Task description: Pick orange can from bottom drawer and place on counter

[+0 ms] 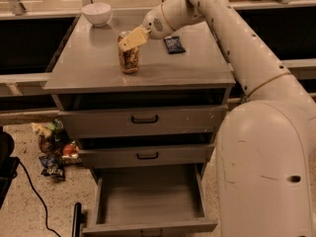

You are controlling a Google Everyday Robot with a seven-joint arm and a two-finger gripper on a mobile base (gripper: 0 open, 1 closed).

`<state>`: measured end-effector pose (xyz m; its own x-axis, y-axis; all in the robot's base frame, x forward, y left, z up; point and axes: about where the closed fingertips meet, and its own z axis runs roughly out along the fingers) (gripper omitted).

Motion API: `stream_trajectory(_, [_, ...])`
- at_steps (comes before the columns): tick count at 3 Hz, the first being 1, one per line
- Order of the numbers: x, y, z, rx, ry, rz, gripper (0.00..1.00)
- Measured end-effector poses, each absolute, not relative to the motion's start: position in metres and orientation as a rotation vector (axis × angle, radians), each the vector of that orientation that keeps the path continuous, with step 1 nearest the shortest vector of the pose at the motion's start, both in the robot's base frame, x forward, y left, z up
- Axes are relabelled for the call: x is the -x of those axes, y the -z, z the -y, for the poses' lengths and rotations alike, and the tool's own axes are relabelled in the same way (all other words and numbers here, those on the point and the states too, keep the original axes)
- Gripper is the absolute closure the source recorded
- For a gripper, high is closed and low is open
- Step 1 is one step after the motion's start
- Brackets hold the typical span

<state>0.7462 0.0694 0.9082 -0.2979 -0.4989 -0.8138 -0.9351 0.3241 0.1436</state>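
Observation:
The orange can stands upright on the counter, left of its middle. My gripper reaches in from the right and is opening at the can's top; one pale yellow finger covers the rim. The bottom drawer is pulled open below, and its grey floor holds nothing.
A white bowl sits at the counter's back left. A dark blue snack packet lies right of the can. The two upper drawers are nearly closed. Snack bags and a black cable lie on the floor at the left. My arm fills the right side.

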Motion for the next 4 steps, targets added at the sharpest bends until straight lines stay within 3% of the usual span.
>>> stream_trajectory(2, [-0.7456,-0.9131,-0.0609,1.228,-0.806,-1.932,0.11])
stream_trajectory(3, [-0.7447,-0.9178,-0.0587,1.221,-0.789,-1.930,0.00])
stream_trajectory(4, [-0.7446,-0.9185,-0.0585,1.219,-0.787,-1.929,0.00])
